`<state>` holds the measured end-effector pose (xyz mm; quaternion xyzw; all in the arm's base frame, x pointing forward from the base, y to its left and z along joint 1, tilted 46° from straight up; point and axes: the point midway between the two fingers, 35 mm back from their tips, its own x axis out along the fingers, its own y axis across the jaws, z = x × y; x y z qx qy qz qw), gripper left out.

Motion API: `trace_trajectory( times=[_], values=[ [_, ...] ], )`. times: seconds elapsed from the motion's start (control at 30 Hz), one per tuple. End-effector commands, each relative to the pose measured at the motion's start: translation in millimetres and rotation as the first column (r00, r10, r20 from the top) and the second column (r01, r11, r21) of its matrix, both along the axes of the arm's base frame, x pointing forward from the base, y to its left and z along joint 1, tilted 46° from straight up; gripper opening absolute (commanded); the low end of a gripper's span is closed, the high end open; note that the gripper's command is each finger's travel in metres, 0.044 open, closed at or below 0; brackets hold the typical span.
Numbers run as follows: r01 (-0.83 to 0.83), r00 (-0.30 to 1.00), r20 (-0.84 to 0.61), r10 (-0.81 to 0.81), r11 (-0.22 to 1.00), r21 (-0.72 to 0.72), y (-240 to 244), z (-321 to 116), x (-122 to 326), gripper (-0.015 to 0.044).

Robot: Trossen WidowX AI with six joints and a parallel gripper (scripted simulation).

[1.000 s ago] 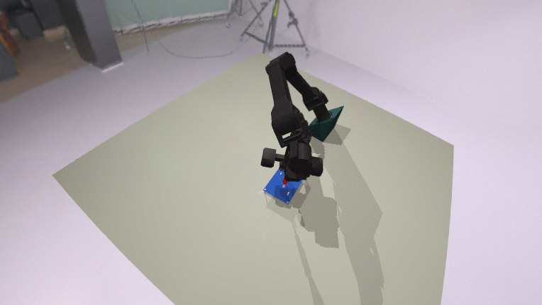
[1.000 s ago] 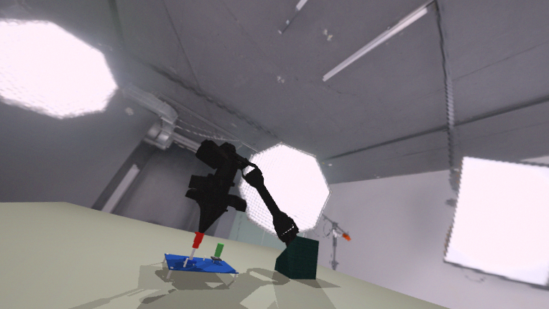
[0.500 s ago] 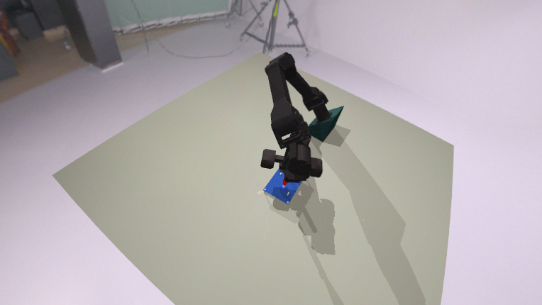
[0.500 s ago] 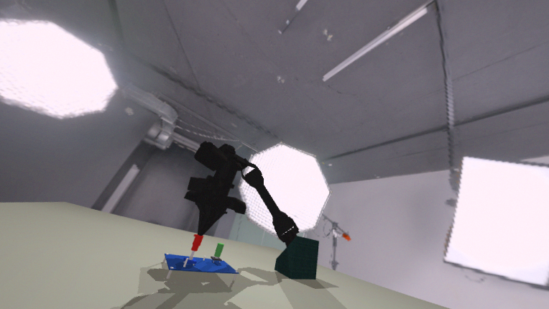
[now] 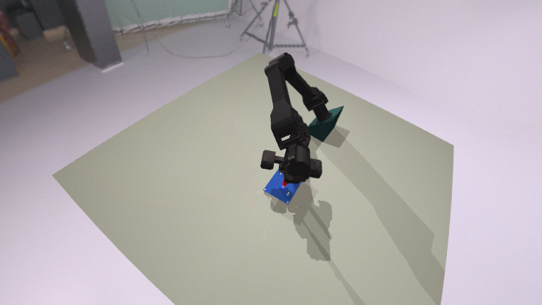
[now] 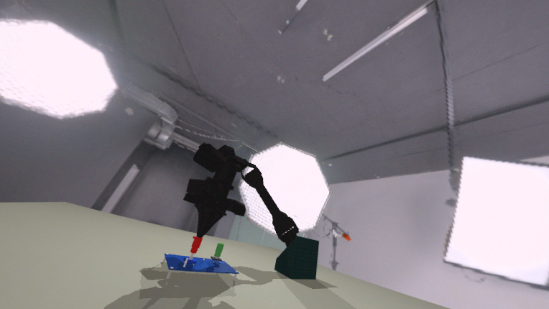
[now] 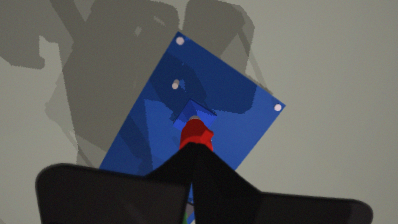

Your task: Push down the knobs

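The blue circuit board (image 5: 271, 189) (image 6: 223, 268) (image 7: 240, 125) stands on short legs. The red knob (image 5: 284, 183) (image 6: 196, 244) (image 7: 194, 132) is on its shaft, with pale shaft showing below it, above a blue potentiometer (image 7: 181, 119). My gripper (image 6: 199, 236) (image 7: 194, 150) is shut with nothing seen between its fingers. Its fingertips are at the top end of the red knob and look to be touching it. The green knob (image 6: 219, 250) stands over a dark-grey potentiometer (image 6: 216, 259); any gap there is too small to tell. In the wrist view the fingers hide most of the green knob.
A thin pale post (image 6: 185, 262) (image 7: 175, 85) stands on the board near the red knob's potentiometer. White dots mark the board's corners. The arm's dark green base block (image 5: 326, 126) (image 6: 297, 259) stands behind the board, off to one side.
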<state>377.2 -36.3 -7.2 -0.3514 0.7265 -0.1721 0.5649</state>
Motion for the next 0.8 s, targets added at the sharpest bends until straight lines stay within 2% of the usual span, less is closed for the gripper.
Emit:
trace_trajectory(
  times=[0.0, 0.77],
  values=[
    [0.021, 1.000, -0.005, -0.021, 1.000, -0.007, -12.0, -8.3, -0.9, 0.0000],
    [0.021, 1.000, -0.005, -0.021, 1.000, -0.007, -14.4, -10.6, -1.4, 0.0000]
  ],
)
